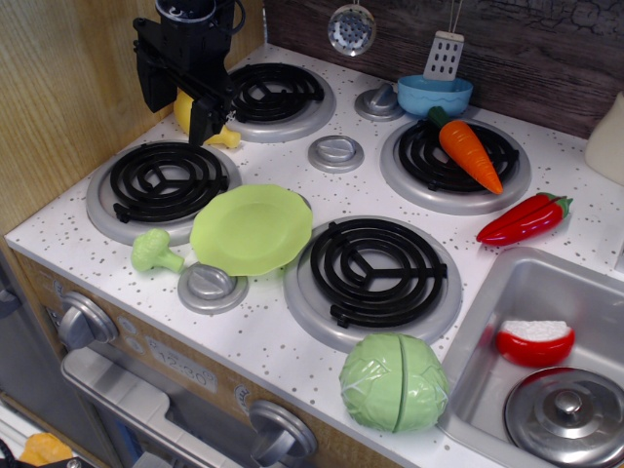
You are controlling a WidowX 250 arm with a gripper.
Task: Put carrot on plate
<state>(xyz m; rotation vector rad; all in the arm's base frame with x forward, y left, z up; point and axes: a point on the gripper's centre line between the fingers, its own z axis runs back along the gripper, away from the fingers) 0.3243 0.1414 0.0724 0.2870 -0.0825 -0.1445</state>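
The orange carrot (pixel 470 153) with a dark green top lies on the back right burner (pixel 455 161), pointing toward the front right. The light green plate (pixel 252 229) sits between the front left burner and the front middle burner, and nothing is on it. My black gripper (pixel 183 107) hangs at the back left, above the stove between the two left burners, far from both the carrot and the plate. Its jaws look open and empty, with a yellow toy (pixel 187 115) just behind them.
A red chili pepper (pixel 524 219) lies right of the carrot. A blue bowl (pixel 434 95) stands behind the carrot. A small broccoli (pixel 154 252) lies left of the plate and a cabbage (pixel 395 382) sits at the front edge. The sink (pixel 585 283) holds a pot lid (pixel 565 409) and a red-white toy (pixel 534 341).
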